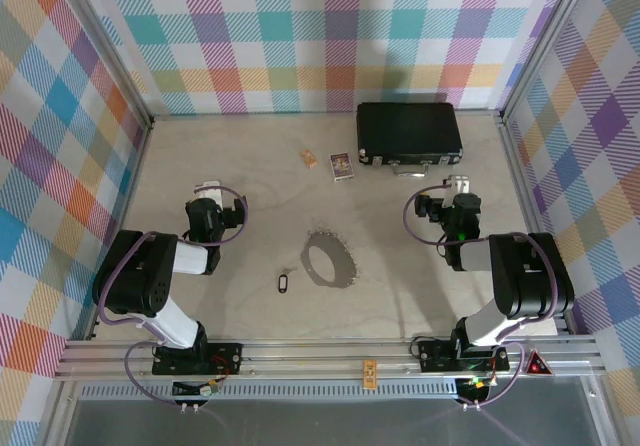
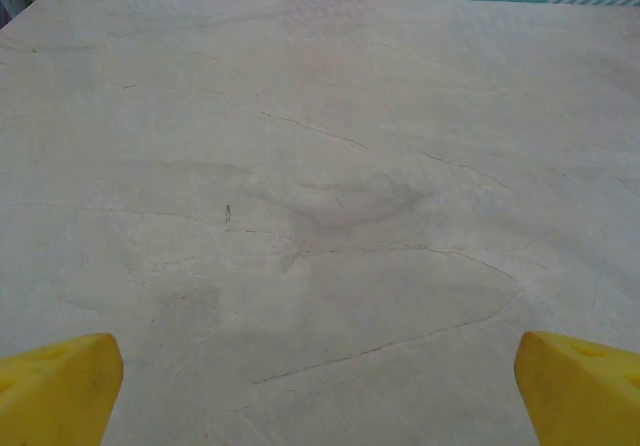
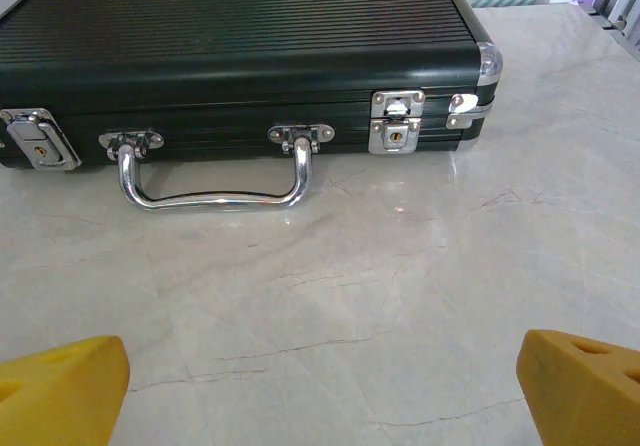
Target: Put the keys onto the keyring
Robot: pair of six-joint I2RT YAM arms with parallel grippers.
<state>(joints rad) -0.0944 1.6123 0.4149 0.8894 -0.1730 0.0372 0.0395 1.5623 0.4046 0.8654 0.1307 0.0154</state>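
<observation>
A small dark oval loop, apparently the keyring point(image 1: 283, 282), lies flat on the table near the front centre, with a tiny silvery bit at its upper end. The keys are too small to make out in the top view. My left gripper point(image 1: 207, 190) rests at the left, well behind and left of the loop, and is open; its yellow fingertips point(image 2: 60, 381) stand wide apart over bare table point(image 2: 320, 216). My right gripper point(image 1: 458, 186) sits at the right, also open, with nothing between its yellow fingertips point(image 3: 65, 381).
A grey oval ring of beaded chain point(image 1: 330, 259) lies just right of the dark loop. A black ridged case point(image 1: 409, 133) with a chrome handle point(image 3: 212, 178) and latches stands right in front of the right gripper. Two small items point(image 1: 309, 158) point(image 1: 342, 166) lie left of it.
</observation>
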